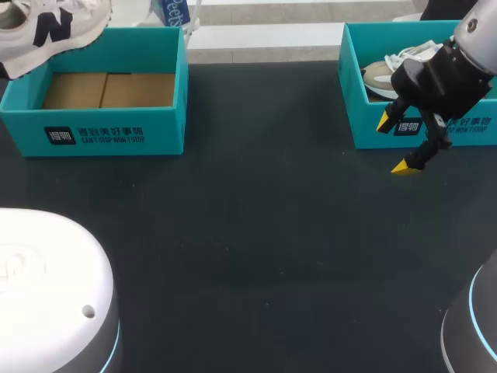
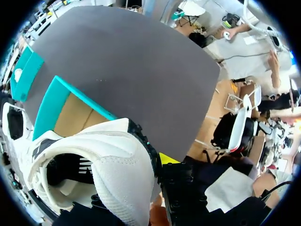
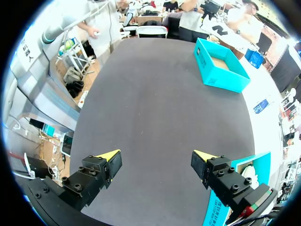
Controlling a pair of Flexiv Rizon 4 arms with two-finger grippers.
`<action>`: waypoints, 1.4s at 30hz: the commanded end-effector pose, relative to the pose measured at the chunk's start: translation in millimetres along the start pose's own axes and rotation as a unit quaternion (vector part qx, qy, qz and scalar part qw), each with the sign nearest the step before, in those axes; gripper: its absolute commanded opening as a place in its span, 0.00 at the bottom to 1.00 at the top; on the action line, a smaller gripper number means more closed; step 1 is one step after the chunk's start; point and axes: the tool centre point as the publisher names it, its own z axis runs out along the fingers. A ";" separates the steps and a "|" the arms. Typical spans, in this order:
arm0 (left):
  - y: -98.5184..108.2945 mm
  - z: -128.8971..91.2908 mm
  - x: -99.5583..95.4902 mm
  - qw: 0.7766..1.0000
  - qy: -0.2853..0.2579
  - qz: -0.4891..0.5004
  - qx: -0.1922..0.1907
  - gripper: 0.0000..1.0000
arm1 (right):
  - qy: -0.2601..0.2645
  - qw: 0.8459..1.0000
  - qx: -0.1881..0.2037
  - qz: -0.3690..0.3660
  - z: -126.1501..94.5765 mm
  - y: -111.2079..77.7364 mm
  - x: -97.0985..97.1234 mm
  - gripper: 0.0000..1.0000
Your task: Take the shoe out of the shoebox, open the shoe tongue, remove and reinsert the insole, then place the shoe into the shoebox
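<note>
Two shoes are in view. The white shoe (image 1: pixel 46 31) hangs in the air above the far left corner of the left shoebox (image 1: pixel 116 128), which shows only its cardboard floor. The left fingers (image 2: pixel 167 158) pinch this shoe at its heel side; one yellow tip shows against it and the other is hidden behind the shoe. The second shoe (image 1: pixel 388 70) lies inside the right shoebox (image 1: pixel 373 128). The right fingers (image 1: pixel 404 165) are spread wide with nothing between them, and they hover over the dark tabletop (image 1: pixel 256 233) just in front of the right shoebox
</note>
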 end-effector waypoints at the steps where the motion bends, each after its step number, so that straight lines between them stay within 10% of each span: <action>1: 2.3 -7.6 0.8 0.904 0.049 0.408 -0.121 0.00 | 0.001 1.000 0.001 0.000 0.9 0.3 -0.9 1.00; 29: 13.3 -1.3 -31.3 0.937 0.003 0.330 -0.117 0.00 | 0.001 1.000 0.001 0.000 0.9 0.3 -0.9 1.00; 42: 68.1 19.8 -58.9 0.951 -0.016 0.283 -0.122 0.00 | 0.001 1.000 0.001 0.000 0.9 0.3 -0.9 1.00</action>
